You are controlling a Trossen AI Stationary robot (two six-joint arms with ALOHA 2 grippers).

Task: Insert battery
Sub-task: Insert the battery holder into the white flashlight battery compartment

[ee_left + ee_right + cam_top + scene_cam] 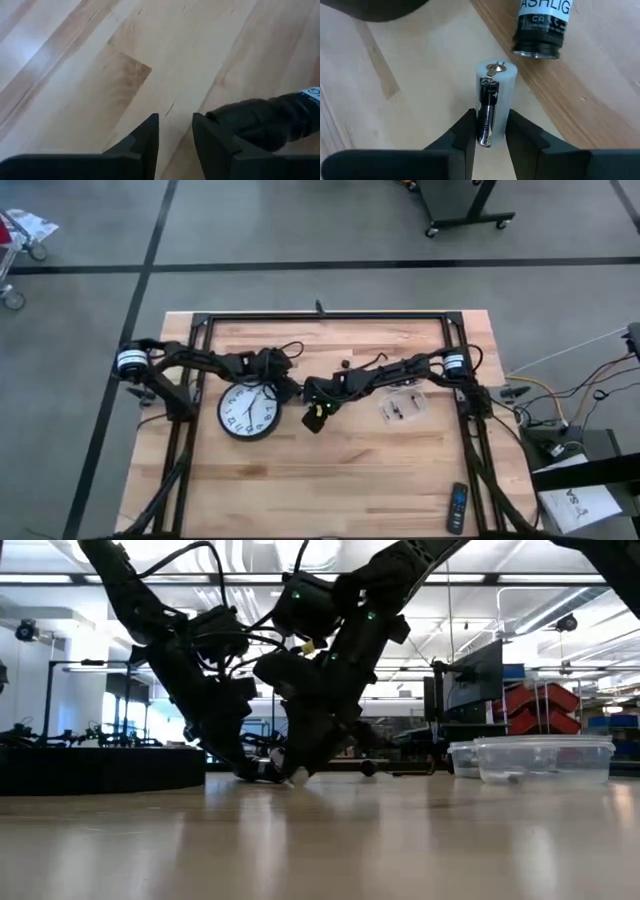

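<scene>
A light wooden worktop (330, 470) stood on a grey concrete floor (90, 310) crossed by dark lines. Beyond it, long ceiling lights (520, 580) glowed over a workshop with a dark monitor (478, 672) and red bins (545, 708).

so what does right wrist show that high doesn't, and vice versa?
Only the right wrist view: the battery seated in a white holder between the right pincer fingers, and a black flashlight end lying beside it. Only the high view: the wall clock's face, clear plastic container, remote, and the left pincer by the clock. Both: the wooden table and the right pincer.
</scene>
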